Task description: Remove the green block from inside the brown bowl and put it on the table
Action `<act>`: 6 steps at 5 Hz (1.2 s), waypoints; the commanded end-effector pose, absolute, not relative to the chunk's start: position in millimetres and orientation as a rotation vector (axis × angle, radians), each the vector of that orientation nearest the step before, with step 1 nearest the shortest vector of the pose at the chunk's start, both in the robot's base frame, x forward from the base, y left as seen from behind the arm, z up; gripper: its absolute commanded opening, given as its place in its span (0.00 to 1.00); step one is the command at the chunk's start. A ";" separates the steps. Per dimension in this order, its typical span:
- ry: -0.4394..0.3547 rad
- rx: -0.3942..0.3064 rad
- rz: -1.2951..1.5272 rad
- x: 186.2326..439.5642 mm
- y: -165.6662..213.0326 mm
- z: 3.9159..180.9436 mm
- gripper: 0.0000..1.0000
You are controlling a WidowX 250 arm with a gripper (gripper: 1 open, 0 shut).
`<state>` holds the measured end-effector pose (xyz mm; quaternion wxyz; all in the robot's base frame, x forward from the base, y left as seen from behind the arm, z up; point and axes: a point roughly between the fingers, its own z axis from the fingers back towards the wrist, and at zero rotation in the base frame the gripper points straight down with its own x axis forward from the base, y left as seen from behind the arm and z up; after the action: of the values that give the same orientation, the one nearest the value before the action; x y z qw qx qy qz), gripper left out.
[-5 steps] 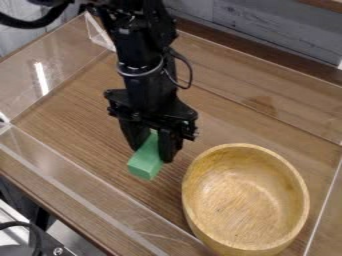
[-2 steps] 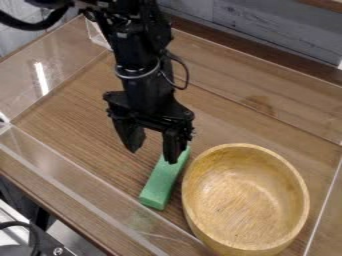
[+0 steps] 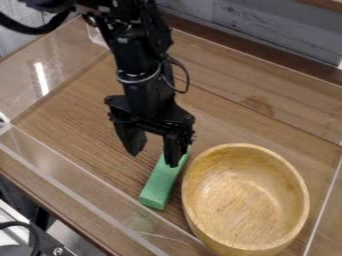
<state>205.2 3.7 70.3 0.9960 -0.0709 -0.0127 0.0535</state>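
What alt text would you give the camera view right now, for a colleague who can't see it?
A green block lies flat on the wood-grain table, just left of an empty brown bowl. The black gripper hangs open over the block's far end, pointing down. Clear acrylic walls border the table.

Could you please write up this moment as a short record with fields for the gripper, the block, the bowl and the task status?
gripper: gripper open, pointing down over the block's far end
green block: green block lying flat on the table, just left of the bowl
brown bowl: brown bowl upright, empty
task status: block out of bowl and released
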 end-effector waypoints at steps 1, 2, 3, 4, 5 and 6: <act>-0.054 -0.147 0.110 209.6 5.9 72.0 1.00; -0.053 -0.152 0.113 209.3 5.6 67.8 1.00; -0.052 -0.158 0.118 209.2 5.4 62.5 1.00; -0.053 -0.162 0.122 209.3 5.6 56.6 1.00; -0.055 -0.165 0.126 209.3 5.8 48.3 1.00; -0.055 -0.168 0.132 209.2 5.9 40.8 1.00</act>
<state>204.0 2.6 35.8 0.9946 -0.0837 -0.0132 0.0602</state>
